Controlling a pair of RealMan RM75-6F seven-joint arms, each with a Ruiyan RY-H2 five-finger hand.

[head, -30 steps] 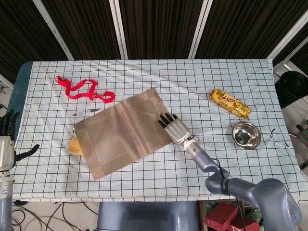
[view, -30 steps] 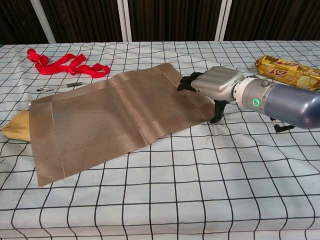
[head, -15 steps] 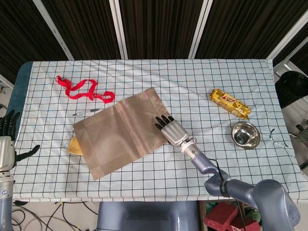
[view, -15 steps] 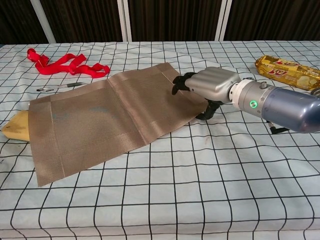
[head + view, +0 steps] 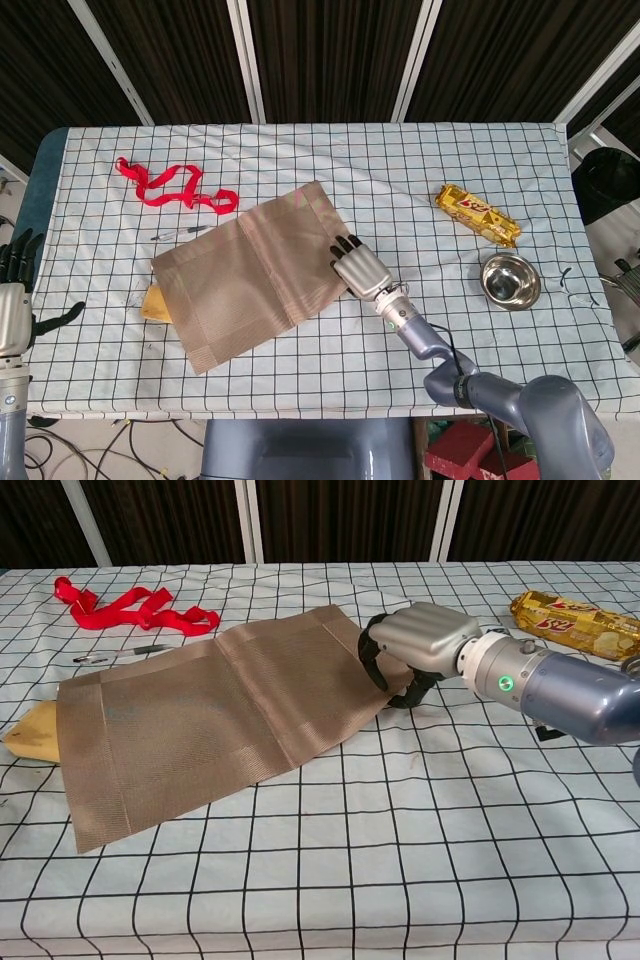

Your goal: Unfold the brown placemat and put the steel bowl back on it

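1. The brown placemat (image 5: 247, 273) lies spread flat on the table (image 5: 400, 200), which is covered with a white checked cloth. One crease line runs across its middle, and it sits at a slant to the table edges.
2. The right robot hand (image 5: 415, 640) rests at the placemat's right edge. Its dark fingers (image 5: 372, 660) curl down onto the placemat's border and the thumb hooks under toward the cloth. Whether the edge is actually pinched cannot be told from either view.
3. The left robot hand (image 5: 12, 300) shows only in the head view, well to the left of the placemat, off the table's edge. Its fingers are spread and it holds nothing.
4. The steel bowl (image 5: 511, 281) stands upright on the cloth, well to the right of the placemat and apart from it. It shows only in the head view.
5. A gold snack packet (image 5: 477, 215) lies to the right of the placemat, just beyond the bowl toward the back of the table.
6. A red ribbon (image 5: 170, 186) lies loosely coiled behind the placemat's left half.
7. A small pen-like object (image 5: 120, 654) lies between the ribbon and the placemat.
8. A yellowish sponge (image 5: 28, 734) pokes out from under the placemat's left corner.
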